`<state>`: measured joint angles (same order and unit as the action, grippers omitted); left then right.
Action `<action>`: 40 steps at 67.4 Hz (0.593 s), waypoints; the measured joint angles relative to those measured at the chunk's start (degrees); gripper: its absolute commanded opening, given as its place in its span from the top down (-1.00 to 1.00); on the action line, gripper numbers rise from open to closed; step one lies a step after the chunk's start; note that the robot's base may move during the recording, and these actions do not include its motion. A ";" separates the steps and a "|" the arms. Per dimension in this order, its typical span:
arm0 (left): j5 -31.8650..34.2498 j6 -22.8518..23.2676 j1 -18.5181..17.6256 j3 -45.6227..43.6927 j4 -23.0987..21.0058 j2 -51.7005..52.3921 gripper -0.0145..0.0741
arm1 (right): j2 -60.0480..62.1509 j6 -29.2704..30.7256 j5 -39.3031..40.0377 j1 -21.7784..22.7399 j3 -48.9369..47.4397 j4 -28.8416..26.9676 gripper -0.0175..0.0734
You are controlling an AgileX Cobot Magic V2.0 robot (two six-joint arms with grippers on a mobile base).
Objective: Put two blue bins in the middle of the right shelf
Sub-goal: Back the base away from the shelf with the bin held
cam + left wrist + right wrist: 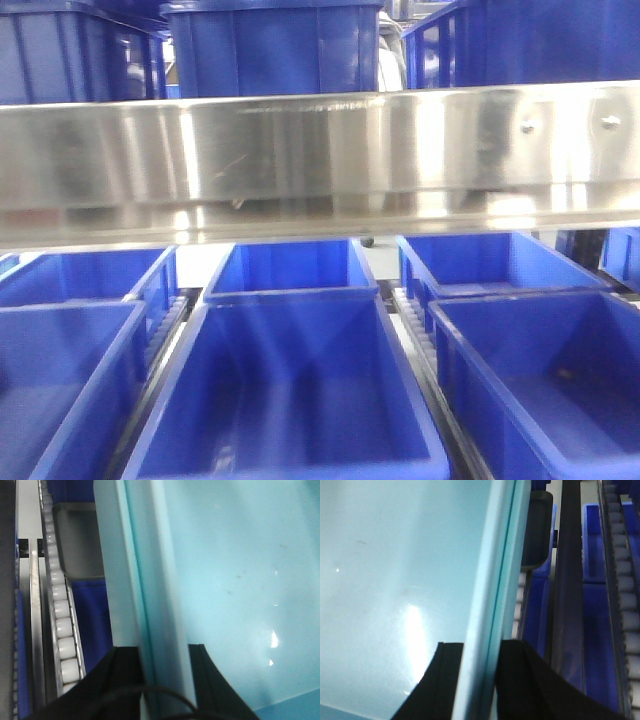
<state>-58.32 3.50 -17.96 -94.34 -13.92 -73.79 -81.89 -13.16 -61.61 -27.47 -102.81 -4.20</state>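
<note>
The left gripper (pixel 160 649) straddles the left wall of a blue bin (pixel 240 580). Its fingers (pixel 122 680) are narrow and pressed on either side of the rim, with rollers (pixel 62 630) just beside. In the front view this bin is out of sight; the centre bin there sits low in its lane under the steel front of the middle shelf (pixel 320 160); neither arm shows there. The right gripper (pixel 479 642) pinches the right wall likewise. I judge the two-handed grasp made and the lift not yet begun. The next move calls for raising both sides evenly, clearing that steel front, then setting the bin on the shelf, where other bins (pixel 270 45) stand.
</note>
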 measured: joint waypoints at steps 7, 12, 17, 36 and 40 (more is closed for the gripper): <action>1.34 -0.33 0.00 0.00 0.00 0.00 0.92 | 0.00 0.11 0.25 0.00 0.00 0.00 0.95; 2.45 -0.48 0.00 0.00 0.00 0.00 0.92 | 0.00 0.11 0.77 0.00 0.00 0.11 0.95; 3.39 -0.85 0.00 0.00 0.00 0.00 0.92 | 0.00 0.11 1.02 0.00 0.00 0.19 0.95; 5.05 -1.36 0.00 0.00 -0.33 0.00 0.92 | 0.00 0.11 1.25 0.00 0.00 0.33 0.95; 5.09 -1.36 0.00 0.00 -0.33 0.00 0.92 | 0.00 0.11 1.25 0.00 0.00 0.33 0.95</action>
<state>-53.23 2.14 -17.96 -94.34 -14.25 -73.79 -81.89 -13.05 -60.36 -27.47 -102.81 -3.87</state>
